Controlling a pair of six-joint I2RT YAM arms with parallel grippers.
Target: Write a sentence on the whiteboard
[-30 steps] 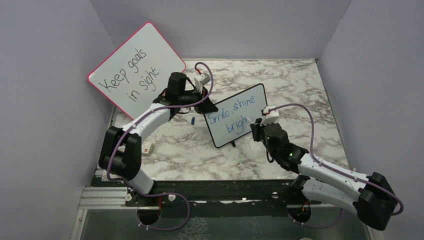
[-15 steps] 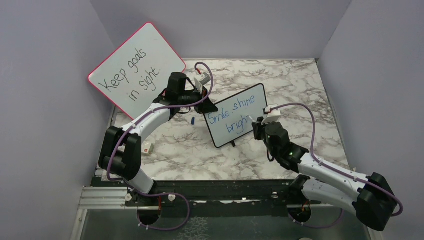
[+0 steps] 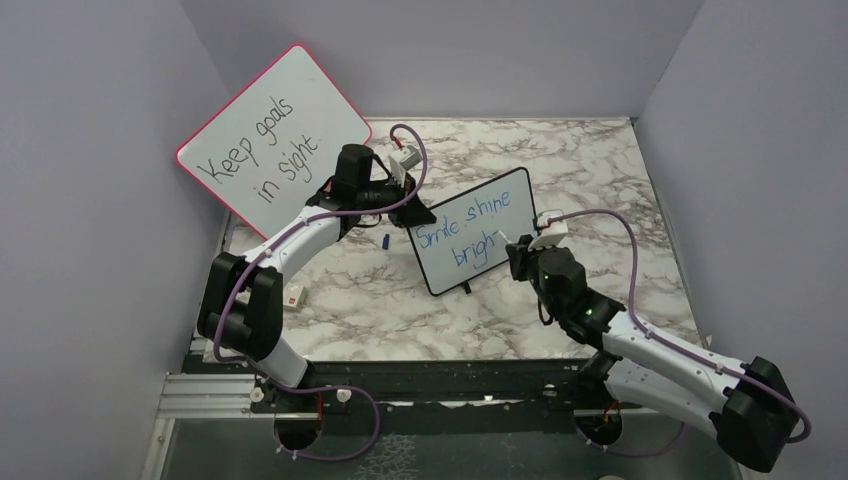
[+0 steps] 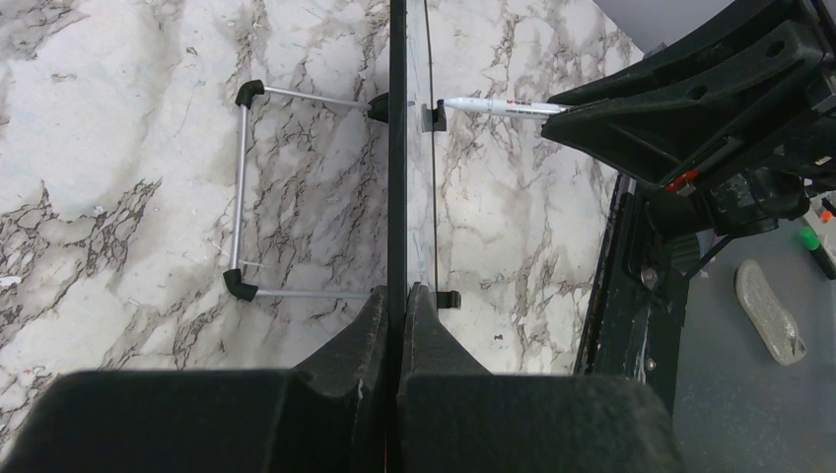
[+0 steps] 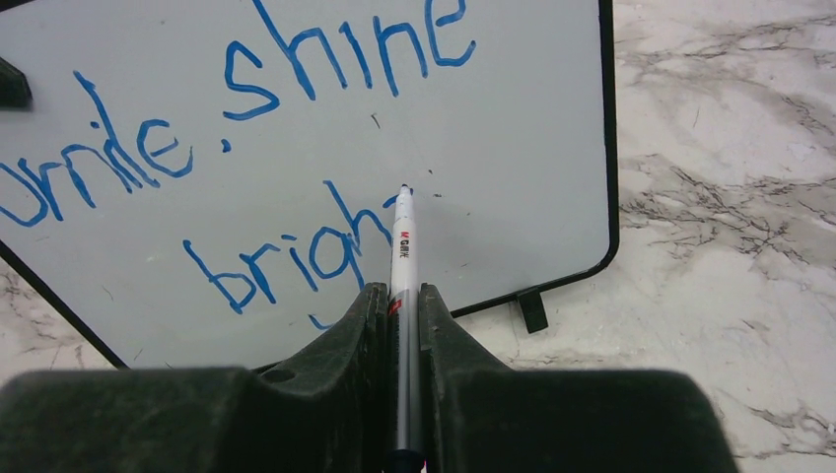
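On the table (image 3: 600,170), near its middle, the whiteboard (image 3: 470,232) stood upright on its feet between the two arms, right of the red-framed board (image 3: 275,140). The left gripper (image 4: 399,313) pinched the whiteboard's edge, fingers pressed onto the frame. The right gripper (image 5: 399,301) was clamped on a marker (image 5: 402,246), which ran out between the fingers. Its tip touched the whiteboard just after the "h" of the lower line. The sentence (image 5: 296,158), in blue, read "Smile, shine" above and "brigh" below, with a short stroke at the tip.
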